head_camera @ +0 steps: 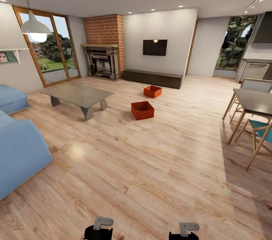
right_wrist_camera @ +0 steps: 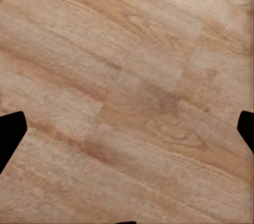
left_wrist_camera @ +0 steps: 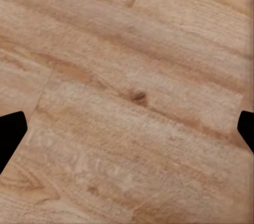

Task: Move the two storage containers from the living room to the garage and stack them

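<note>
Both hands (head_camera: 99,228) (head_camera: 186,232) low, fingers apart.

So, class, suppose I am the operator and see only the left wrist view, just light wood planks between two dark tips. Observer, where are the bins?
Observer: Two orange-red lidless rectangular bins sit on the plank floor ahead, the nearer bin right of the grey low coffee table.
Operator: And the other one?
Observer: The farther bin lies apart from it, closer to the long dark low cabinet.
Operator: Is my right tool holding anything?
Observer: No, the right tool is open over bare planks.
</note>
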Tool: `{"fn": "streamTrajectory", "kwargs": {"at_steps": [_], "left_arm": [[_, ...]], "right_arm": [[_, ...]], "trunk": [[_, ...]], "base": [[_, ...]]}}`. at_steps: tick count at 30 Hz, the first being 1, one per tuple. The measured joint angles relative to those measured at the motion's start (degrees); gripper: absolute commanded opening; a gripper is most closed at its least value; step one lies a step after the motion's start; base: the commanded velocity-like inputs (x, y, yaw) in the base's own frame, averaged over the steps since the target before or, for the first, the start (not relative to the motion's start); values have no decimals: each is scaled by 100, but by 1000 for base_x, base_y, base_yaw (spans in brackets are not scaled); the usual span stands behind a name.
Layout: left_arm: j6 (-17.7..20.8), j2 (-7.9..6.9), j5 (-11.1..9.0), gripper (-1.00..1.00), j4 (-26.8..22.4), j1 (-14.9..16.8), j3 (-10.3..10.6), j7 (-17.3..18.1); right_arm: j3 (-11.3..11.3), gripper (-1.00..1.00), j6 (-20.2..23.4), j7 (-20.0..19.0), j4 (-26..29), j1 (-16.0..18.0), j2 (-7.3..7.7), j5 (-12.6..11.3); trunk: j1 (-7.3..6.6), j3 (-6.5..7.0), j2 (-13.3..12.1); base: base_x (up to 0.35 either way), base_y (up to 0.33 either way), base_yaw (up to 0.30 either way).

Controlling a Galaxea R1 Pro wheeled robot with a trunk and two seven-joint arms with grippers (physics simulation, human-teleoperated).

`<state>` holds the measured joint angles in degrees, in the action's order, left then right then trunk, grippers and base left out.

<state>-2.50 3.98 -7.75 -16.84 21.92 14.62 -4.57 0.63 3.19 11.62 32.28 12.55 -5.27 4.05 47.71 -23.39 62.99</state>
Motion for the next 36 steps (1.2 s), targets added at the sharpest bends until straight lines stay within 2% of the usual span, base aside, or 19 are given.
{"fn": "streamTrajectory", "kwargs": {"at_steps": [19, 36], "left_arm": [[0, 0, 9, 100, 3, 0, 0, 1], [0, 0, 11, 100, 8, 0, 0, 5]], "right_arm": [[0, 100, 1, -2, 0, 0, 0, 1], [0, 100, 0, -5, -1, 0, 0, -3]], "trunk": [[0, 0, 0], [-1, 0, 0]], "base": [[290, -196, 0], [324, -56, 0]]}}
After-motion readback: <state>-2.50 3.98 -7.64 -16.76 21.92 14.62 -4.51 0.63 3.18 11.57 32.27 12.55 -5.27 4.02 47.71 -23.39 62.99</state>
